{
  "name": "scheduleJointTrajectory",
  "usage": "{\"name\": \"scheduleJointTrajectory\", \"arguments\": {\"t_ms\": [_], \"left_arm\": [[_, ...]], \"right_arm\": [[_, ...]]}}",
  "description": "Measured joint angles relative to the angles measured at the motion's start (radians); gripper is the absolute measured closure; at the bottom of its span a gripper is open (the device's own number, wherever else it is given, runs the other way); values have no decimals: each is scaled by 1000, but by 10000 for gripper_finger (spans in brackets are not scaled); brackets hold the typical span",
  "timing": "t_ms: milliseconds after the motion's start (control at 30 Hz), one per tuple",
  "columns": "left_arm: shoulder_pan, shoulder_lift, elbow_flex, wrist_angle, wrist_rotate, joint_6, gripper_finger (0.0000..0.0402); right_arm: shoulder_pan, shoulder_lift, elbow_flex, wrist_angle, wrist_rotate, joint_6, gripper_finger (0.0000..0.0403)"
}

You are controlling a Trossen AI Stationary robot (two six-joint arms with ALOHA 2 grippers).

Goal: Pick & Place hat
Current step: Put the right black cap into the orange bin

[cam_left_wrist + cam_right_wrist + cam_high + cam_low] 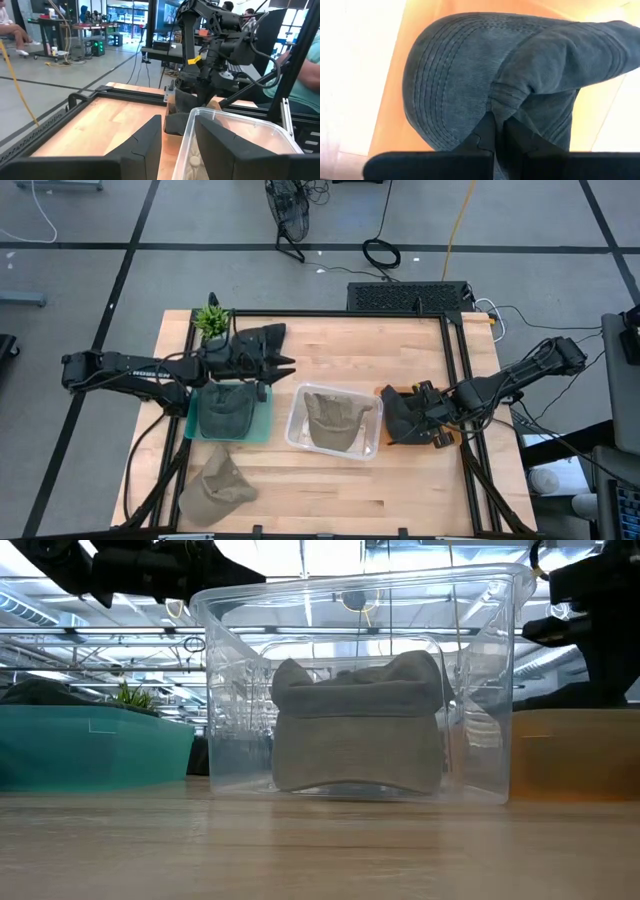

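Right wrist view alone shows grip: right claw (495, 131) clenched on dark hat (520, 70), fabric pinched between fingers. High view: that hat (403, 415) over orange tray (440, 442) at worktop (400, 340) right edge. Left claw (283, 364) half-spread, grasping nothing, beside plant (211, 318), arm stretched level. No readable writing.

hat (334, 419) in bin (296, 430), between 2 trays (262, 416)
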Motion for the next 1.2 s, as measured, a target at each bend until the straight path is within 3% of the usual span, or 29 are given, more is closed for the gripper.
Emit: {"name": "scheduleJointTrajectory", "arguments": {"t_ms": [167, 333, 500, 667, 767, 833, 1033, 1200], "left_arm": [[-26, 0, 0, -17, -35, 0, 275], [-50, 0, 0, -22, -40, -1, 275], [-84, 0, 0, -22, -73, -8, 275], [-111, 0, 0, -22, -103, -8, 275], [-123, 0, 0, -22, -123, -8, 275], [-130, 0, 0, -22, -139, -9, 275], [-151, 0, 0, -21, -161, -18, 275], [-169, 0, 0, -21, -161, -14, 275]], "right_arm": [[0, 0, 0, 4, 3, 5, 391], [0, 0, 0, 5, 4, 25, 356], [0, 0, 0, -25, 25, 224, 297], [-1, -9, 0, -31, -58, 454, 257], [0, -20, -2, -31, -73, 596, 251], [0, -25, -19, -13, -22, 652, 252], [0, -24, -71, 14, -21, 586, 262], [0, -40, -15, -80, 28, 608, 261]]}}
